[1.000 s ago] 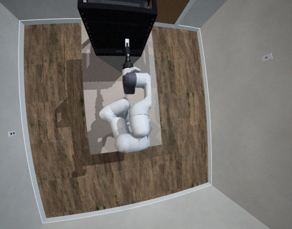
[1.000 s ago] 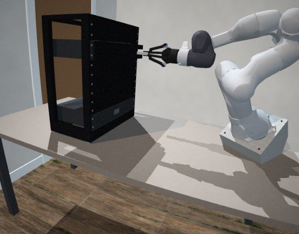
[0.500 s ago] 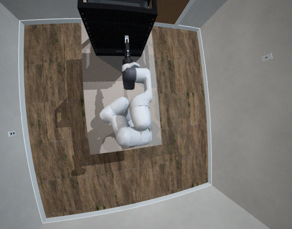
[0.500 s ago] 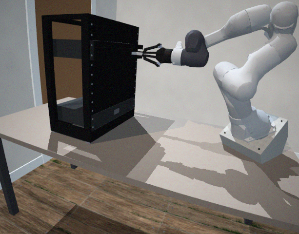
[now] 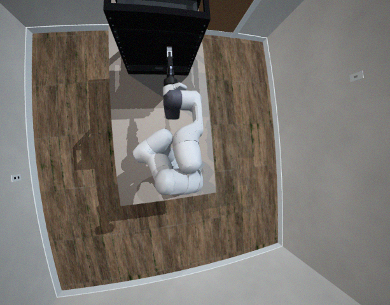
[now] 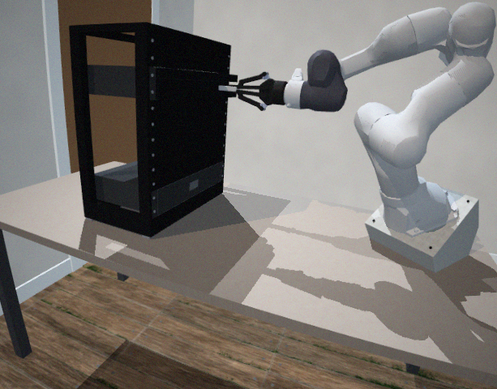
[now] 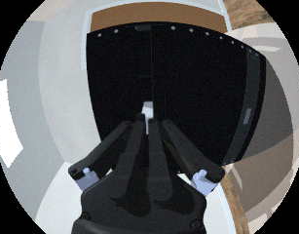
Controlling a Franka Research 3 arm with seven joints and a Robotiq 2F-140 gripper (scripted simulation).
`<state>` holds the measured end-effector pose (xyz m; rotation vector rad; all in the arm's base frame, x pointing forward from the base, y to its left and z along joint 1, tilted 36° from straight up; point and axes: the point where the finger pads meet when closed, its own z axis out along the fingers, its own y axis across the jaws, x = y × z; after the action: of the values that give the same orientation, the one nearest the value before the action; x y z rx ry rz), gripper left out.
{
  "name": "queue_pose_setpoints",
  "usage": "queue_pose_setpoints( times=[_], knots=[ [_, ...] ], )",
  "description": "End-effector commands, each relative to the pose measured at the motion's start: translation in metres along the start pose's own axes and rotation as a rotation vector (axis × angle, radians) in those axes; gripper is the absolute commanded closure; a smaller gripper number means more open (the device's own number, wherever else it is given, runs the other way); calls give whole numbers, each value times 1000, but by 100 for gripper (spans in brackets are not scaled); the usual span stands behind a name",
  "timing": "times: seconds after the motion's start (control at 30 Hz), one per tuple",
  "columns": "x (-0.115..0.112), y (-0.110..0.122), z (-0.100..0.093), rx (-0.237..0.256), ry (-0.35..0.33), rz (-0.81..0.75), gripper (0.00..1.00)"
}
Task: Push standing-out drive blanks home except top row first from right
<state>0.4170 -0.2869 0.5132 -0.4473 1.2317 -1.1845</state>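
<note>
The arm reaches out level from its pale base block [image 6: 461, 246] at one end of the table [image 6: 51, 213], and the black rack [image 6: 147, 126] stands at the other end, its foot close to the table's near long edge with a strip of bare top on that side. Between base and rack there is a broad stretch of table crossed by shadows. The gripper [image 6: 227, 89] has its fingers pinched tight together with nothing between them, the pale fingertips forming one narrow point aimed square at the rack's front. That point is at about the middle height of the dark storage chassis [image 6: 185, 109], toward the right side as you face it; from where I stand I cannot tell whether the tips touch the face or stop just short. Just above the fingers a small dark drive blank [image 6: 233, 78] pokes out past the rack's front corner, apart from the gripper. The other blanks are lost in the black of the chassis front, and through the wrist camera the face reads as one dark panel edged by the rack's dotted rails. Low in the rack sits a grey unit [image 6: 185, 190] with a little label, and the frame above it on the open side shows wall and door through it.
</note>
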Motion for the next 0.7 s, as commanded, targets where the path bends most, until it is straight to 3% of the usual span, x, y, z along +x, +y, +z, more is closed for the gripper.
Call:
queue_pose_setpoints(
  times=[0.0,0.67],
  knots=[
    [-1,-1,1,2,0,-2,100],
    [1,-7,6,2,0,-2,100]
  ],
)
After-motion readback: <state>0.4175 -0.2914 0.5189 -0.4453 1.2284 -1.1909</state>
